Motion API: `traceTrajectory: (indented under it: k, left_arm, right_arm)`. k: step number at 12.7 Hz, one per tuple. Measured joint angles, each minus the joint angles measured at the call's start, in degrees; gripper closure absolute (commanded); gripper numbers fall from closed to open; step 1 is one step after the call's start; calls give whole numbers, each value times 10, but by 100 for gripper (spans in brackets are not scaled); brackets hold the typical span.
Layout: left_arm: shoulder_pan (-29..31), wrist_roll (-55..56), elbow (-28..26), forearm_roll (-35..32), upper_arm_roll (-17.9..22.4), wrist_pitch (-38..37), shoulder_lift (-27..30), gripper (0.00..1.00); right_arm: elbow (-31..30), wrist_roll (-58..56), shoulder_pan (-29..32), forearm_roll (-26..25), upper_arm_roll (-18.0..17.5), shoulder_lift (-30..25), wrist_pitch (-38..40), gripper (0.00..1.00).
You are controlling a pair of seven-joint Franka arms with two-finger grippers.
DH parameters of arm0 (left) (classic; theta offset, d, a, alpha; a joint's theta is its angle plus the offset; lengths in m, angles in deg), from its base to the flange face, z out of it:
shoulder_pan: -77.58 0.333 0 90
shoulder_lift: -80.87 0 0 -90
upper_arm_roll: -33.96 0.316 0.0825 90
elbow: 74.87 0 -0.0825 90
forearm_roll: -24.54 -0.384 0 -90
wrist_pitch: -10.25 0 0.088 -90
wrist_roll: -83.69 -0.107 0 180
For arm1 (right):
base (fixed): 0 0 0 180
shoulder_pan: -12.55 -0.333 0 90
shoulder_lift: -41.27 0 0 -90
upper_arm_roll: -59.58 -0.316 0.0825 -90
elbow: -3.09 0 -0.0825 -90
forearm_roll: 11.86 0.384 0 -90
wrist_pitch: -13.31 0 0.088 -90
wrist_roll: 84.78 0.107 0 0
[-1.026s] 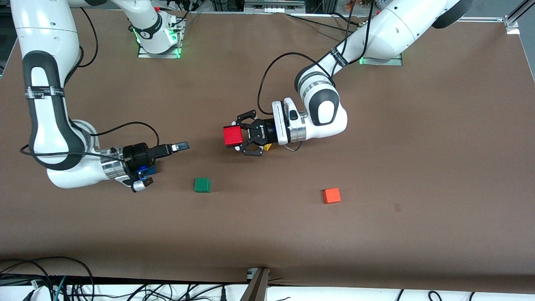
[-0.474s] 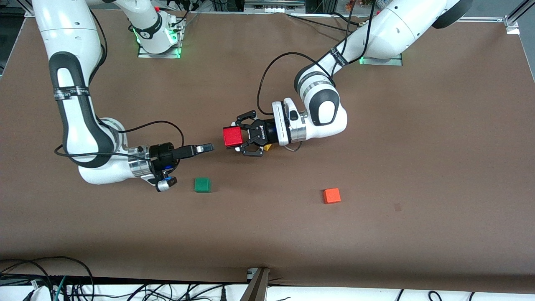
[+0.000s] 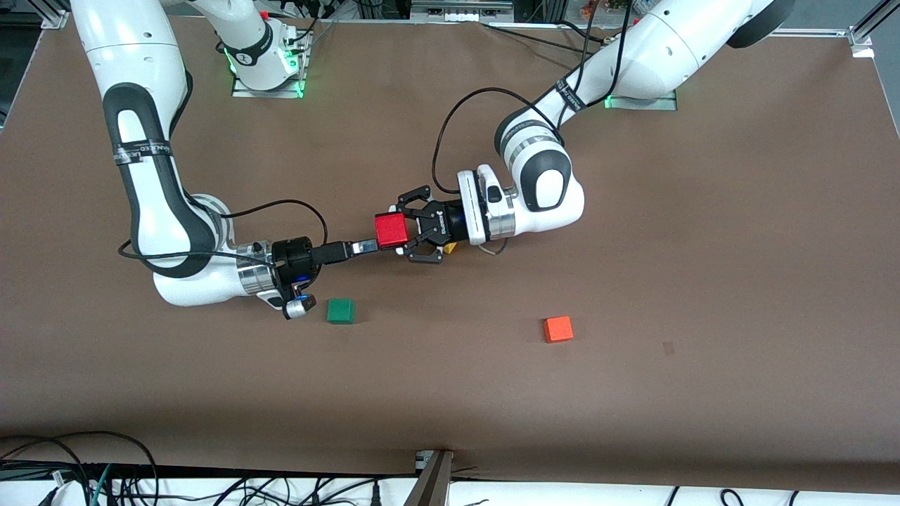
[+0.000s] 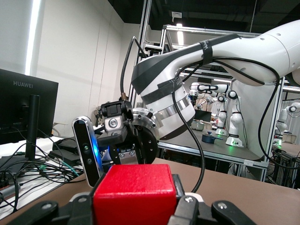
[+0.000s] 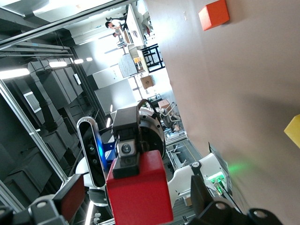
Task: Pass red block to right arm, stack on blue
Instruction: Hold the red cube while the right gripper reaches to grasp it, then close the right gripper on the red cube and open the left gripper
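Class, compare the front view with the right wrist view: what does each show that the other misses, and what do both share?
Only the front view shows the green cube and the whole left arm, whose left claw is shut on the red block. Only the right wrist view shows the lab surroundings past the table. Both share the red block, the orange-red cube and the open right claw reaching the block.

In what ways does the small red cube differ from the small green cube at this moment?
The small red cube is pure red and held above the table in the shut left claw; the small green cube is dark green and lies on the brown table, untouched. The open right claw has its fingers at the red cube, while the green cube sits farther from the front camera. Both look the same size and shape.
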Motion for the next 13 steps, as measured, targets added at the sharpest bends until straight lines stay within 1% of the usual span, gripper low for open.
traceTrajectory:
  k: [5,9,10,11,13]
  left_arm:
    - [0,0,1,2,0,0,0,100]
    - [0,0,1,3,0,0,0,100]
    - [0,0,1,3,0,0,0,100]
    - [0,0,1,3,0,0,0,100]
    - [0,0,1,3,0,-1,0,100]
  right_arm:
    - [-25,0,0,0,-2,-27,-2,0]
    - [-36,0,-8,0,-2,-31,-15,1]
    - [-37,0,-11,0,-2,-31,-19,16]
    - [-37,0,-14,0,-2,-31,-22,34]
    - [-37,-12,-15,0,-2,-33,-22,58]
